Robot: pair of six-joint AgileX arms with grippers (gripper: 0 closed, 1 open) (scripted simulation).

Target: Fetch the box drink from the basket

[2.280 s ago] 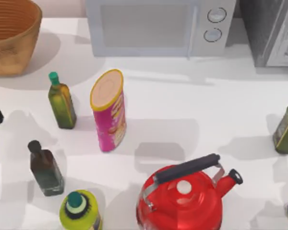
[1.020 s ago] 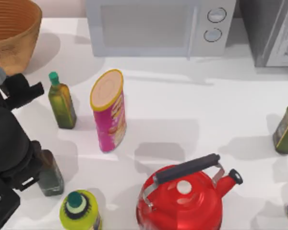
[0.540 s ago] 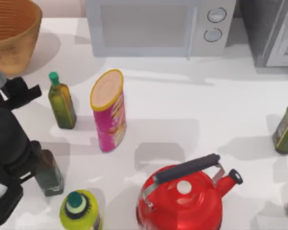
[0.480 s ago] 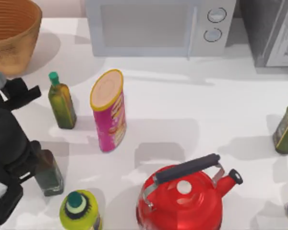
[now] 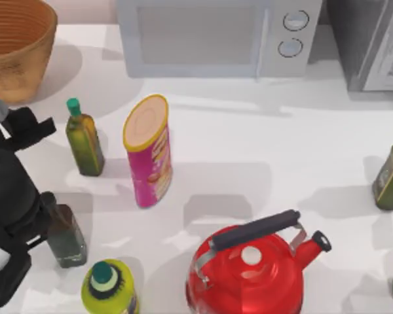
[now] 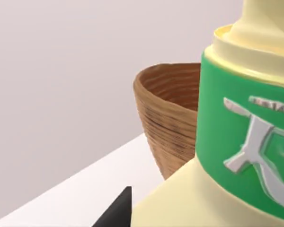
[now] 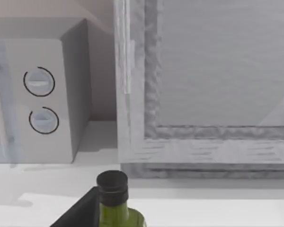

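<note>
1. Reaching in from the table's left edge, the left arm (image 5: 13, 196) is sitting short of the basket (image 5: 16, 49); its gripper end is pointing toward the basket, which stands just ahead of it at the far left corner. Finger state: cannot tell, since the fingertips are not resolving in the top view and the wrist view is giving only a dark sliver at its lower edge.
2. Locating the target: the box drink is not showing; judging from the task, it is lying low inside the basket, below the rim (image 6: 173, 78).
3. Crowding the gripper: a cream bottle with a green label (image 6: 246, 137) is standing right against the left wrist camera, between it and the basket wall. Risk: advancing straight is likely knocking this bottle over or shoving it into the wicker.
4. Flanking the arm: a dark bottle (image 5: 64, 232) is touching or nearly touching it, and the green-capped olive bottle (image 5: 84, 137) is standing beside the gripper. Risk: any sideways swing is tipping one of them.
5. Clearing the rim: entering too low is catching the basket wall and dragging it; the gripper probably needs height before descending.
6. Idling: the right arm is parked near an olive-green bottle (image 7: 114, 203), facing the grey framed cabinet.
</note>
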